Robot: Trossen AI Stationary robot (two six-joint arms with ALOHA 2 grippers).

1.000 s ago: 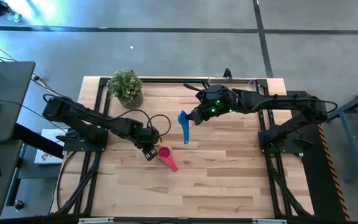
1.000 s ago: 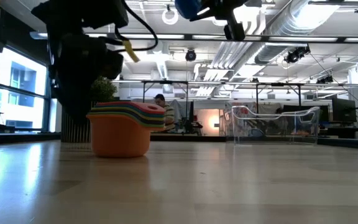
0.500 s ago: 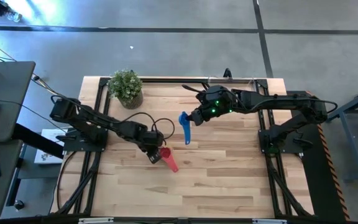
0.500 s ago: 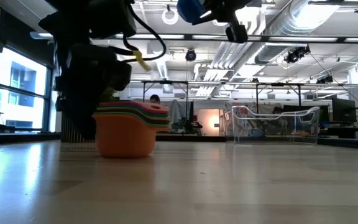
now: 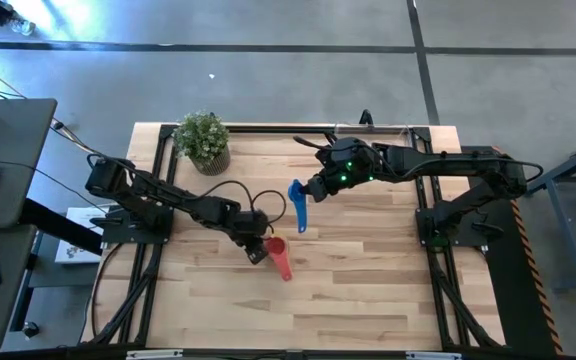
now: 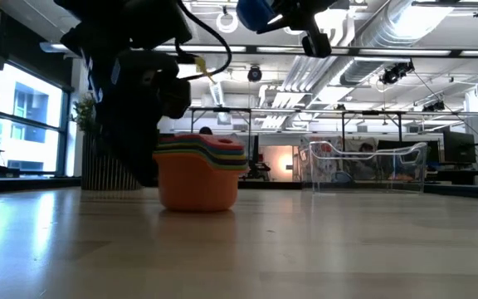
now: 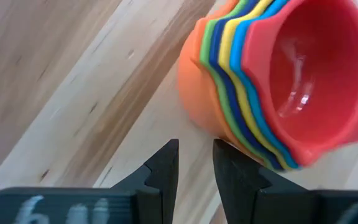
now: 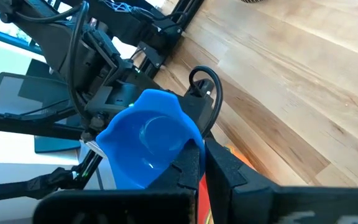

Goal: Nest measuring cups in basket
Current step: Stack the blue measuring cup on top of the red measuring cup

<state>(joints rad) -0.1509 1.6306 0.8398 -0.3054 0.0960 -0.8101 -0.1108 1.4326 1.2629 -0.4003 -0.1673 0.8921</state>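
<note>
A stack of nested measuring cups (image 5: 276, 247) stands upright on the table's middle, orange cup lowest (image 6: 197, 183), red cup (image 7: 309, 74) on top, its handle (image 5: 284, 268) pointing toward the near edge. My left gripper (image 5: 256, 252) is low at the stack's left side, its fingers (image 7: 166, 168) a narrow gap apart over bare wood. My right gripper (image 5: 313, 187) is high above the table, shut on a blue cup (image 5: 296, 198). The clear basket (image 6: 363, 170) stands at the far right. My left gripper touches the stack with the outer side of one finger (image 7: 232, 165), low against the nested rims (image 7: 244, 149). It comes slanting down from the table's left. The stack rests upright on its orange base. My right gripper pinches the blue cup's bowl at its rim (image 8: 188, 134); the fingers hide the exact spot. The cup is lifted clear, high over the table, its handle (image 5: 300, 220) pointing toward the near edge.
A potted green plant (image 5: 203, 140) stands at the far left corner. Bare wood lies between the stack and the basket. Cables loop beside my left arm (image 5: 233, 190).
My left gripper has sunk and gone toward the table's right and near edges, pushing the stack. The stack has slid along the table that way, still upright and nested. The finger gap is unchanged.
</note>
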